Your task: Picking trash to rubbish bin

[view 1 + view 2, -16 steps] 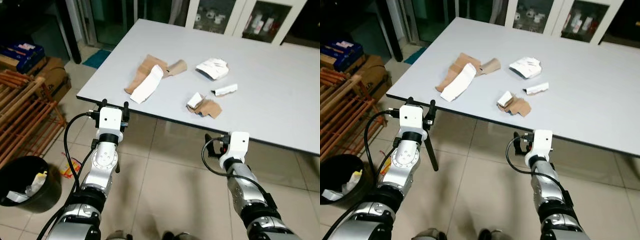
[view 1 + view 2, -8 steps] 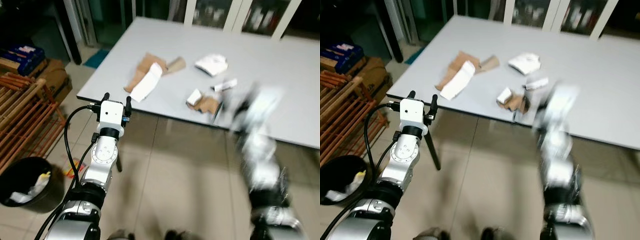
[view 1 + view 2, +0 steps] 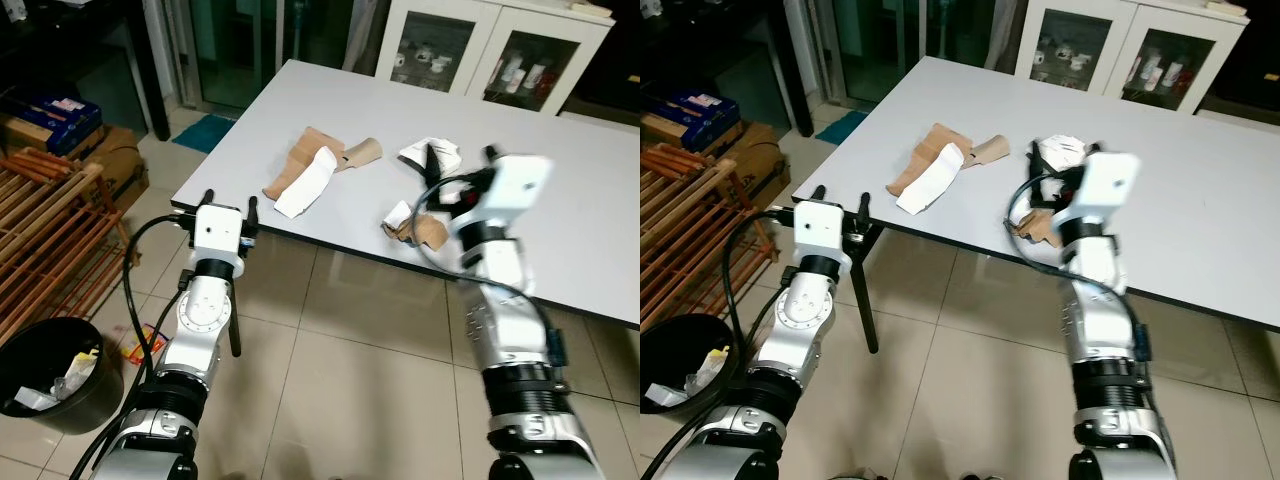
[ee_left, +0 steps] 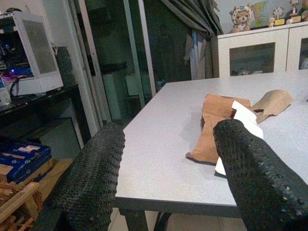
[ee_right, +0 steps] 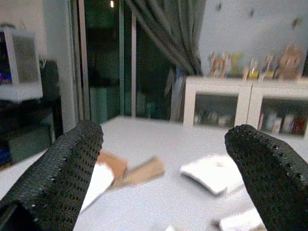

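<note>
Trash lies on the grey table [image 3: 560, 170]: a brown paper [image 3: 305, 150] with a white strip [image 3: 308, 185] over it, a cardboard tube [image 3: 365, 152], a crumpled white paper [image 3: 442, 152] and small brown and white scraps [image 3: 412, 222]. My left gripper [image 3: 230, 203] is open, just short of the table's near left corner, and faces the brown paper [image 4: 216, 120]. My right gripper [image 3: 458, 158] is open and raised over the table near the crumpled paper [image 5: 211, 173]. A black rubbish bin [image 3: 50, 375] stands on the floor at lower left.
A wooden rack [image 3: 50, 240] and boxes [image 3: 45, 110] stand left of the table. A white glass-door cabinet [image 3: 480, 50] is behind it. A black table leg [image 3: 233, 325] drops by my left arm. Tiled floor lies between the bin and the table.
My right arm has swung up from below the table's front edge to above the tabletop. The view has shifted a little. The left gripper stays near the corner.
</note>
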{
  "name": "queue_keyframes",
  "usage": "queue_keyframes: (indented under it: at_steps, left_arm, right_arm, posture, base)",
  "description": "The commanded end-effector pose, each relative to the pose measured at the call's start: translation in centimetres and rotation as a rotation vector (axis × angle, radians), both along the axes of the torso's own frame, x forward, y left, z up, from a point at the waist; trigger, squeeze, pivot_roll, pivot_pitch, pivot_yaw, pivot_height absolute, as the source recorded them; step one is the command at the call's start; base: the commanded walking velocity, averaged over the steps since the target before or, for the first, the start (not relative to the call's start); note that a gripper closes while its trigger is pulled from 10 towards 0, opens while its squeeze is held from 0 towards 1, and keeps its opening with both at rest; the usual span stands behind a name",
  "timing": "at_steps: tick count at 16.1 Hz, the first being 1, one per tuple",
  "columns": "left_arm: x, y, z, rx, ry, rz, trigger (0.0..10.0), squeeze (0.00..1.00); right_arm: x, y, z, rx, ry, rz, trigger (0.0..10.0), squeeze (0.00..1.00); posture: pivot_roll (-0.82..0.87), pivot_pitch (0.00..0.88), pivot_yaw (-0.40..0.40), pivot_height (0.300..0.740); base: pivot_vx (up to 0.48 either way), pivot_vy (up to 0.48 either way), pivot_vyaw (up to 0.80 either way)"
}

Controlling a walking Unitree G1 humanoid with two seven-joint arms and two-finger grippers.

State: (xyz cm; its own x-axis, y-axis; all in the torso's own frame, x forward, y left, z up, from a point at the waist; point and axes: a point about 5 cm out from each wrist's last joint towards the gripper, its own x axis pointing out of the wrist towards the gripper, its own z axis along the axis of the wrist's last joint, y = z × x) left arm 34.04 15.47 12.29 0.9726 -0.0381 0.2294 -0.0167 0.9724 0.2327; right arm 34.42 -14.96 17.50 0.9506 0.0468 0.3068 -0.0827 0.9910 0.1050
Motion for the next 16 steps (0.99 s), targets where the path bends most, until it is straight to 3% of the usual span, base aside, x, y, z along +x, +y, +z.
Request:
queue_keyframes:
  at_steps: [1, 3, 8, 16]
  left_arm:
    - [0.3, -0.3, 0.4, 0.003, 0.002, -0.022, 10.0, 0.0]
    - [0.5, 0.4, 0.4, -0.002, 0.017, -0.01, 10.0, 0.0]
    - [0.9, 0.7, 0.2, -0.019, 0.048, -0.013, 10.0, 0.0]
    - [1.0, 0.3, -1.1, -0.045, 0.126, -0.048, 10.0, 0.0]
  right_arm:
    - [0.0, 0.1, -0.8, -0.008, 0.039, 0.006, 10.0, 0.0]
    - [-0.2, 0.8, -2.4, -0.019, 0.092, 0.023, 10.0, 0.0]
    - [-0.5, -0.3, -5.8, -0.032, 0.201, -0.005, 10.0, 0.0]
    - [0.1, -0.6, -5.9, -0.023, 0.194, -0.049, 10.0, 0.0]
  posture:
    - [0.0, 0.0, -0.092, 0.74]
    - [0.01, 0.0, -0.083, 0.74]
    - [0.0, 0.0, -0.068, 0.74]
    - [0.01, 0.005, -0.055, 0.74]
  base:
    - [0.0, 0.0, 0.0]
    - [0.0, 0.0, 0.0]
    - [0.0, 0.0, 0.0]
    - [0.0, 0.0, 0.0]
